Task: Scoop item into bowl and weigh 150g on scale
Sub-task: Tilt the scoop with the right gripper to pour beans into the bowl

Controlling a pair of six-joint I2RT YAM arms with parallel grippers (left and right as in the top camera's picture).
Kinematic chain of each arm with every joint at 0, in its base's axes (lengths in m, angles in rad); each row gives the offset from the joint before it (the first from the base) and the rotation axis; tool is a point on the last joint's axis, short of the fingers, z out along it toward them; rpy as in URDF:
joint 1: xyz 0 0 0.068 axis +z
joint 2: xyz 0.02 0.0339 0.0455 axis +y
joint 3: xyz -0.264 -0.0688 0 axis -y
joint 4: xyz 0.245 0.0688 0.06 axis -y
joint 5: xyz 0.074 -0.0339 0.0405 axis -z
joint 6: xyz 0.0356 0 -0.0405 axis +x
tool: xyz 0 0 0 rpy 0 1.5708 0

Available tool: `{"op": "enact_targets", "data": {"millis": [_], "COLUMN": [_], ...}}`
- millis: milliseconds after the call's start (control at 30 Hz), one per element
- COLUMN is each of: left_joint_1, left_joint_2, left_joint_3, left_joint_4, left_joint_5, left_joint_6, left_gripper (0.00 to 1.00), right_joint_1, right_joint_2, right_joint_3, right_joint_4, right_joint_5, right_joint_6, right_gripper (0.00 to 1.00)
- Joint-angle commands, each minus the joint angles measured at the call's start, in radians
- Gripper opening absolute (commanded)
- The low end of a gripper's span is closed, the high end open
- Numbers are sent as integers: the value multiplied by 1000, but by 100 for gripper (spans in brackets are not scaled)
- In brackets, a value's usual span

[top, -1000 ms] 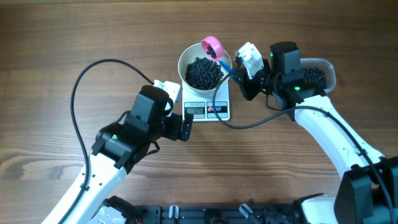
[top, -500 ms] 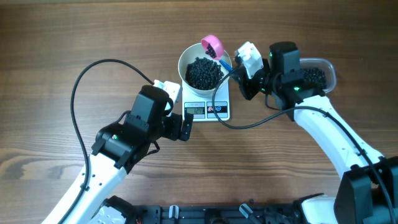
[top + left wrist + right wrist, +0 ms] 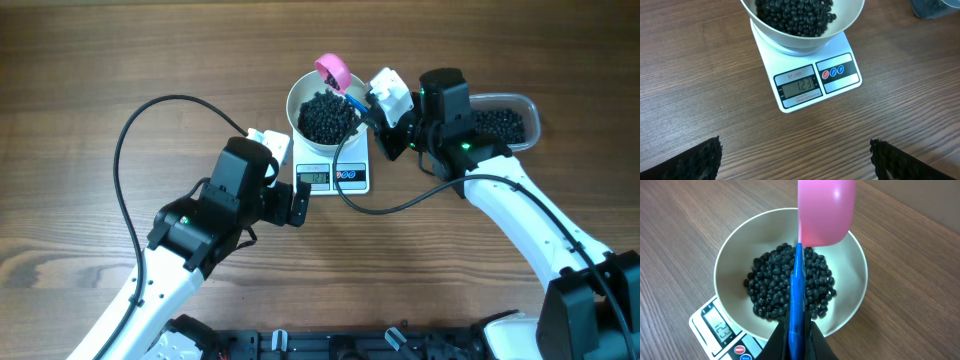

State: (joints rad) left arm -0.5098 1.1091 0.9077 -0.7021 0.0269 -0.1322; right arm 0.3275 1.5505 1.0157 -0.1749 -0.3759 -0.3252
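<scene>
Nearest edge: black frame (image 3: 300, 340) of the rig, both arms rising from it.

Bench (image 3: 80, 60): brown wood, long grain running across, matte. It fills every view to the edges, so the room itself cannot be seen. A black cable (image 3: 125, 150) loops over the left side.

Left tool (image 3: 797, 162): released, jaws spread wide with the textured black fingertips at the two lower corners of its own view. It hovers over bare wood just short of the scale and touches nothing.

Scale (image 3: 333, 177): white, flat on the bench at centre, display side toward the rig. The display reads 123 in the left wrist view, with red and blue buttons beside it.

Bowl (image 3: 722, 265): white, sits on the scale and overhangs its platform. Black beads (image 3: 328, 115) are heaped inside, covering the bottom.

Right tool (image 3: 796, 340): clenched on the blue handle of the scoop (image 3: 335, 72). The pink cup is held over the bowl's far rim; it holds a few black beads.

Farther right: clear tub (image 3: 533, 115) holding more beads, partly behind the right arm.
</scene>
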Motion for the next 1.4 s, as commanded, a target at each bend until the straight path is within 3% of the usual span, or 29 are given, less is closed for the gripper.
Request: {"op": "enact_targets", "data": {"millis": [0, 400, 600, 1367], "left_joint_1": [-5, -4, -4, -5], "left_joint_2": [0, 0, 0, 0], "left_joint_3": [3, 3, 3, 3], "left_joint_4": [3, 3, 3, 3], "left_joint_5": [-6, -6, -6, -6], "left_joint_6": [20, 20, 20, 20], "left_gripper": [100, 100, 100, 100], "right_joint_1": [2, 2, 2, 2], "right_joint_2": [7, 8, 7, 7], "right_joint_3": [5, 5, 5, 5], "right_joint_4": [2, 2, 2, 21], "right_joint_5": [-18, -48, -27, 10], "right_joint_6": [31, 69, -66, -29], "right_gripper": [4, 4, 4, 4]}}
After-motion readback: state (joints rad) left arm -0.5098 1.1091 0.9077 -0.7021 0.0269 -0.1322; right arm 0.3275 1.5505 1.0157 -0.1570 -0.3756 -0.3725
